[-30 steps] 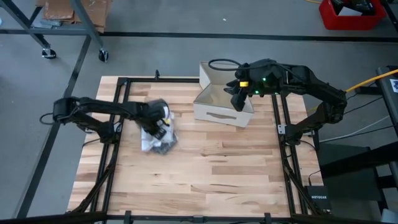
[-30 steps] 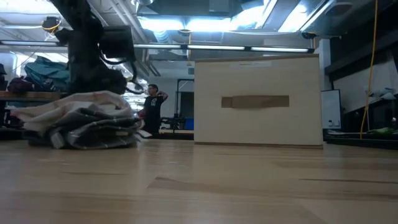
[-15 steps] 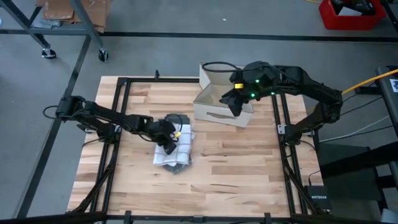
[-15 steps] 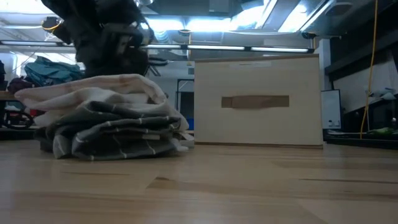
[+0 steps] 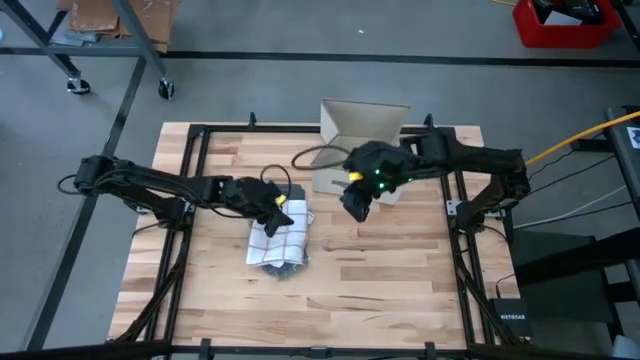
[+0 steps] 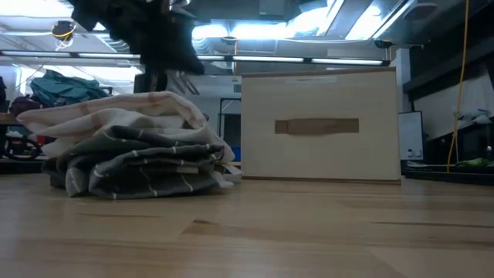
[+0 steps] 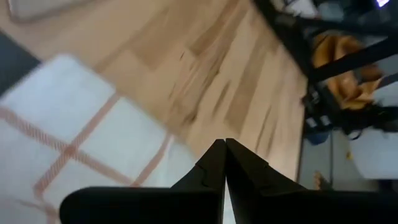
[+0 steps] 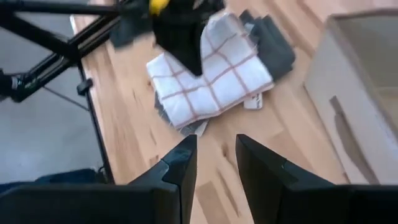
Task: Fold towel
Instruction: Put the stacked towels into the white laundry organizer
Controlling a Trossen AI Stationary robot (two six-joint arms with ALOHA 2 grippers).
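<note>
A pile of towels (image 5: 281,238) lies on the wooden table left of centre, a white towel with orange check lines (image 8: 208,78) on top of dark grey striped ones (image 6: 135,166). My left gripper (image 5: 272,222) is shut with nothing between its fingers (image 7: 224,155). It hangs over the white towel's left part, and I see no touch. My right gripper (image 5: 355,205) is open and empty (image 8: 216,155). It stands in the air to the right of the pile, in front of the box.
An open pale cardboard box (image 5: 362,135) with a handle slot (image 6: 316,126) stands at the far middle of the table, just behind my right gripper. Bare wood (image 5: 380,290) spreads toward the near edge and the right of the pile.
My left gripper slid the towel pile toward the table's right and near edges, then rose off it and tipped its fingers up toward level; the pile has lain still since. My right gripper came away from over the box, down and toward the pile, turning as it went.
</note>
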